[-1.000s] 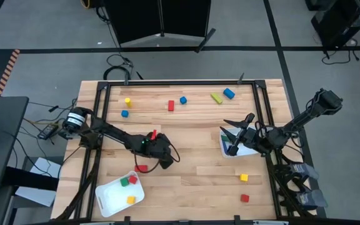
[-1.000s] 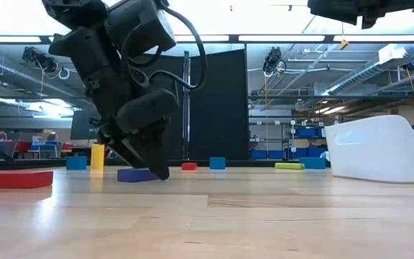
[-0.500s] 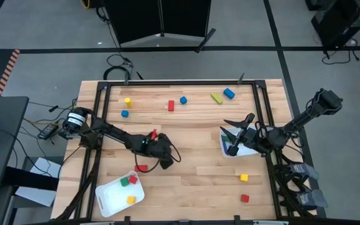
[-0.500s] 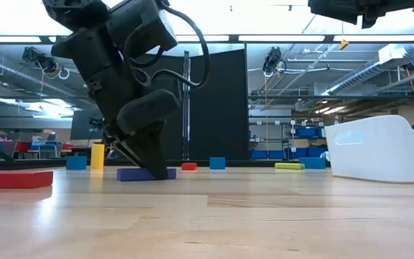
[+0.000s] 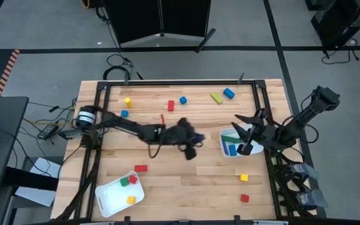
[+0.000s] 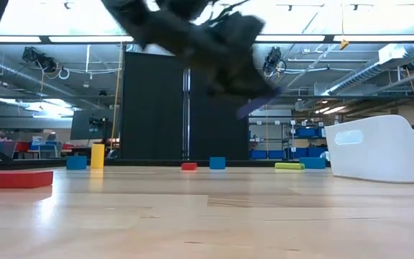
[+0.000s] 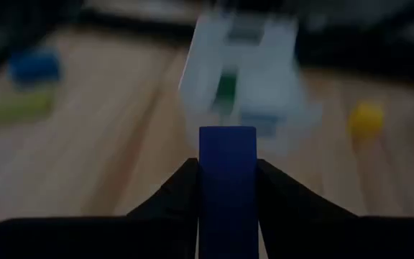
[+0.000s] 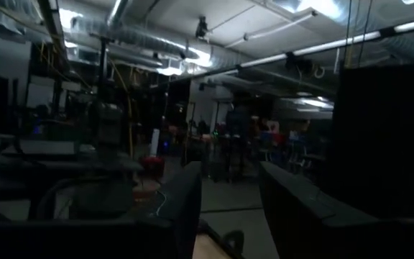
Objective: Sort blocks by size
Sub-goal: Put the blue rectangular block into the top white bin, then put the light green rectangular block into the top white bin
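From above, I see my left claw [image 5: 192,139] up over the middle of the table [image 5: 186,178], a little way from the right tray [image 5: 225,149] on its left side. It pinches a blue bar [image 5: 196,137]. My right claw [image 5: 247,131] hangs over the right tray, and I cannot tell how wide it is. That tray has a green block [image 5: 230,137] and a blue block [image 5: 232,150] in it. The left tray [image 5: 108,199], well apart from the right tray near the front edge, has red, green and yellow cubes.

From table height, the left claw is a blur up high, with the blue bar [image 6: 257,104] sticking out. The right tray [image 6: 379,147] sits at the right.

From the left wrist, both fingers [image 7: 175,194] squeeze the blue bar [image 7: 226,183], one on each side. The right tray [image 7: 243,72] is ahead.

From the right wrist, I see the two fingers [image 8: 185,205] with a gap and nothing between them.
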